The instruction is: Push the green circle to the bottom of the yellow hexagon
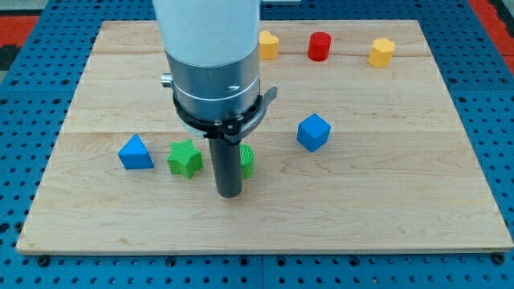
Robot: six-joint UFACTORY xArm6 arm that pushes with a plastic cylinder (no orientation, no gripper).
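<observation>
The green circle sits at the board's middle, mostly hidden behind my rod. My tip rests on the board just to the view's left and below the green circle, touching or nearly touching it. The yellow hexagon lies near the view's top right, far from the green circle. A second yellow block sits at the top centre, partly hidden by my arm.
A green star lies left of my tip. A blue triangle lies further left. A blue cube sits right of centre. A red cylinder stands at the top. The wooden board ends on a blue pegboard surround.
</observation>
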